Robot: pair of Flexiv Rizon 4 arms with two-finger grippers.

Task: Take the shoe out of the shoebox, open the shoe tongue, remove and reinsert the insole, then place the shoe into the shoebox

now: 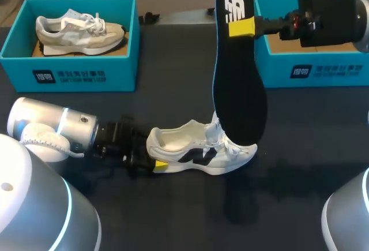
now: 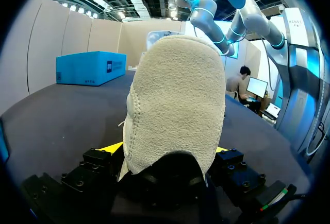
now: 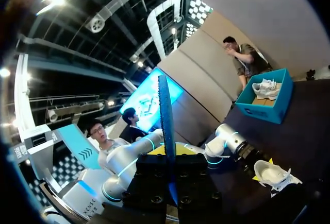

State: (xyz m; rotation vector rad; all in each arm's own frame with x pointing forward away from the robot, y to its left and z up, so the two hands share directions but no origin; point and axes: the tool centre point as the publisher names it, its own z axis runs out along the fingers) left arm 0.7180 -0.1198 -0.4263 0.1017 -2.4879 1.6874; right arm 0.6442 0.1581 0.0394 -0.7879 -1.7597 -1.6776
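Left gripper [image 1: 154,161]: clamps the heel of the white suede sneaker [image 1: 196,147].
Right gripper [image 1: 241,27]: pinches the long black foam insole [image 1: 239,89] (high up).
Risk: the insole's toe may catch the tongue and buckle.

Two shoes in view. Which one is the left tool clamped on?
The white shoe with black side marking on the table: the left tool grips its heel. The beige shoe lies untouched in the far-left blue box.

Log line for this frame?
left gripper: shut on shoe | right gripper: shut on insole, aloft | shoe: on table | insole: out
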